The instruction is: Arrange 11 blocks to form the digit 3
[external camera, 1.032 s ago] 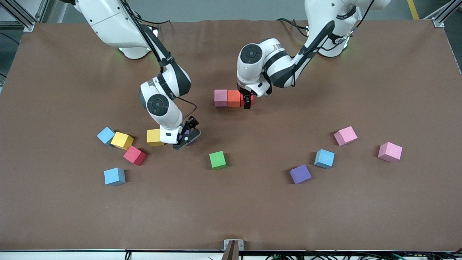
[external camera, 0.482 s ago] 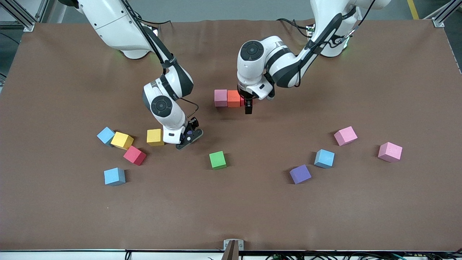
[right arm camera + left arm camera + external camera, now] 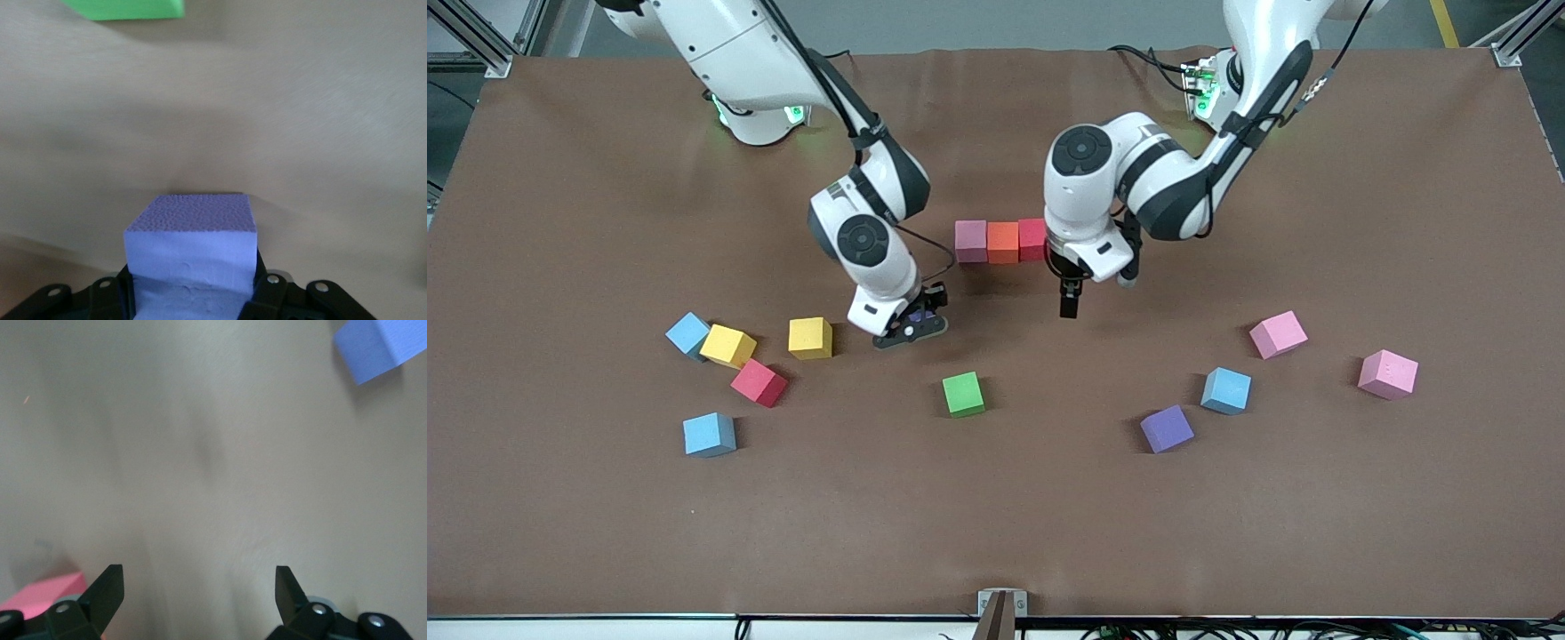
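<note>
My right hand point(image 3: 914, 322) is clamped on a purple foam cube point(image 3: 190, 250), up over bare brown tabletop point(image 3: 996, 516) near the yellow cube point(image 3: 810, 338). My left hand point(image 3: 1067, 302) hangs spread wide and empty just off the red end of the digit 3 start: pink point(image 3: 970, 242), orange point(image 3: 1002, 243), red point(image 3: 1032, 239), touching in one row. No containers. Loose cubes: 2 yellow, 3 light blue, 2 pink, 1 red, 1 green point(image 3: 963, 394), 1 purple point(image 3: 1167, 428).

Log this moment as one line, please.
right gripper: shut on purple block, over the table | left gripper: open, empty, beside row of three blocks | digit 3: unfinished
</note>
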{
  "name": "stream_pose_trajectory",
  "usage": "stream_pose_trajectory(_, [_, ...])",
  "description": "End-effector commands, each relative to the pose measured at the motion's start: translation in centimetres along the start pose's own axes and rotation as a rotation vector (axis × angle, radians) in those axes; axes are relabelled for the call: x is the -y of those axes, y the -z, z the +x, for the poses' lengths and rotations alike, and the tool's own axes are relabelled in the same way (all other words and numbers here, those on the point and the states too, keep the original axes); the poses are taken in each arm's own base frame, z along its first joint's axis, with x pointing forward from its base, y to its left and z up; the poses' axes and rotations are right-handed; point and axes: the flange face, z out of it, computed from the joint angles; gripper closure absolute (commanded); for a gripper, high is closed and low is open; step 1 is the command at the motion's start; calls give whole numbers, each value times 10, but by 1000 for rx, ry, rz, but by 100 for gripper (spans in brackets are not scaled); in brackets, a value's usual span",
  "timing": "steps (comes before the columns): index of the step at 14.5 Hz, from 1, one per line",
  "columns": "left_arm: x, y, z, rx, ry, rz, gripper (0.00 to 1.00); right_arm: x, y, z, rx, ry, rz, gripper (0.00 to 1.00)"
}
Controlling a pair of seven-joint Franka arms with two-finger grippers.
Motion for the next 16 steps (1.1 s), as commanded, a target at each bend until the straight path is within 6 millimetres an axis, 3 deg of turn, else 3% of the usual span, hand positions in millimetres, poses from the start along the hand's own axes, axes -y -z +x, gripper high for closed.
stream_pose_trajectory(1, [-13,0,22,-28,-95,-2,0,32,3,-11,-9,-81,9,71])
stream_pose_trajectory(4, [-22,-9,51,-106,-229,14,0,54,1,-23,-14,-131,10,71])
stream_pose_trajectory(6, [-40,-6,80,-118,-247,5,0,66,-1,-32,-10,-158,8,71])
stream_pose_trajectory(16, [-95,17,188,-138,-448,18,0,85,-14,-48,-6,-157,4,70])
